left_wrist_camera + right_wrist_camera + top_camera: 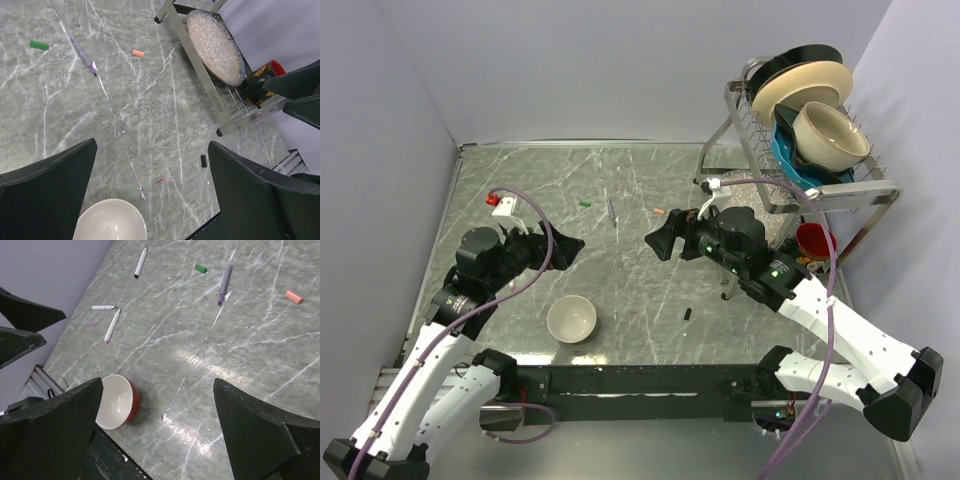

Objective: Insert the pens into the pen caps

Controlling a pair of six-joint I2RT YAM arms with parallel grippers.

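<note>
Grey veined bench (650,290) beneath both arms; wire dish rack (800,170) stacked with crockery at far right. Left gripper (152,145) and right gripper (159,382) both spread wide, nothing held, poised above the bench and facing each other. Bowl (571,319) upright near the front edge. Flat on the left side: black-tipped pen (141,261) and red-tipped pen (112,325), long axes roughly parallel, coloured tips toward the right wrist camera; green-ended pen (103,307) crosswise, green end almost meeting the red-tipped pen's rear. Lilac pen (611,211) mid-bench, lying near to far. Green cap (39,45) just left of it, orange cap (138,53) to its right, black cap (203,160) well apart, toward the front.
</note>
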